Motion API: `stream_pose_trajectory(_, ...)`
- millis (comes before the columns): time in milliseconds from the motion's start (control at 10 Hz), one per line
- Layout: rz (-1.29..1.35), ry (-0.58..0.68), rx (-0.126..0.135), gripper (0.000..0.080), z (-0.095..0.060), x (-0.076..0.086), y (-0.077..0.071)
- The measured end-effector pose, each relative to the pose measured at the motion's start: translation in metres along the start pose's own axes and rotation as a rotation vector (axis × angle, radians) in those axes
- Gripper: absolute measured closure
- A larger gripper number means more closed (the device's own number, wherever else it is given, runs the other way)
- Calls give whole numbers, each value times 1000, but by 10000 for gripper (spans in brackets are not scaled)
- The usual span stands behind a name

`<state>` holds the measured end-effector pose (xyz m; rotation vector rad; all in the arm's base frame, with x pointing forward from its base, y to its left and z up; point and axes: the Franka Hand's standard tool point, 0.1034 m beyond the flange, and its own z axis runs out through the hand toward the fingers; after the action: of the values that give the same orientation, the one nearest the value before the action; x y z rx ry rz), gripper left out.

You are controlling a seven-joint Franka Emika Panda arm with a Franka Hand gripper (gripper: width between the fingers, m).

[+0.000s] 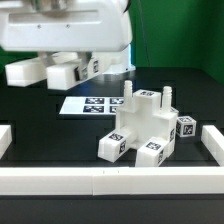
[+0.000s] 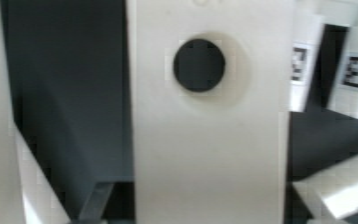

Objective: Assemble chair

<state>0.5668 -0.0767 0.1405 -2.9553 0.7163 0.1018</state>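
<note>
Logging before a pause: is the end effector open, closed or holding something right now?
End effector: holding something; a white panel with an oval hole fills the wrist view.

One chair assembly (image 1: 140,125), one marker board (image 1: 95,104), three border rails (image 1: 150,180)

This looks like a robotics lab, a bench rigged for trials: a black desk (image 1: 35,115) fenced by plain white rails (image 1: 110,180), with a green screen (image 1: 185,40) behind it. A white robot arm (image 1: 70,30) hangs over the desk. A marker board (image 1: 95,104) lies flat on it, and the white chair parts (image 1: 140,130) wear the same square black-and-white tags.
</note>
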Motion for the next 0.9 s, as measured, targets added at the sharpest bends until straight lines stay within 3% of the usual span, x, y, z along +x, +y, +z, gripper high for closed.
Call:
stream_pose_trajectory(100,32,-2,6,515,-8,-9,-24)
stream_pose_trajectory(200,25,-1,9,515,-10,-13,-36)
stream_pose_trajectory(600,54,0,6,515,-5,-14,-37)
stream_pose_trajectory(900,121,14,0,515,-2,-37,-90)
